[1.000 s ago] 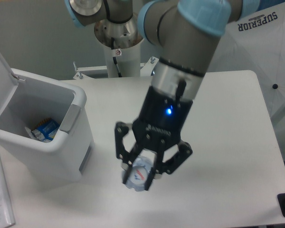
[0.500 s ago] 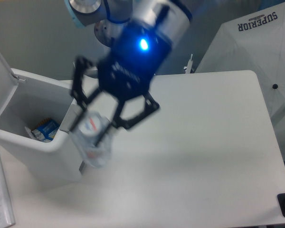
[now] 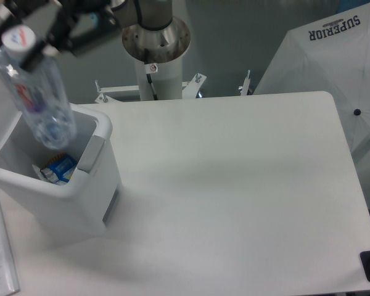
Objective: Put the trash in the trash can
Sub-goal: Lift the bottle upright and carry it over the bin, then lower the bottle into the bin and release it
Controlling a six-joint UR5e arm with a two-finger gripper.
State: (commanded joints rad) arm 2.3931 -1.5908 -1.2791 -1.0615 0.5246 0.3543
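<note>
White table (image 3: 234, 185); trash can (image 3: 80, 203) at left.

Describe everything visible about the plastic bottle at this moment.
The bottle is clear, slim plastic with a white cap at its top and a reddish label mark on its side. It looks empty. It hangs tilted, cap end up and to the left, gripped near the cap by the dark pincer. Its lower end sits over the open trash can, above the blue snack packet already lying inside. It touches nothing else that shows.
</note>
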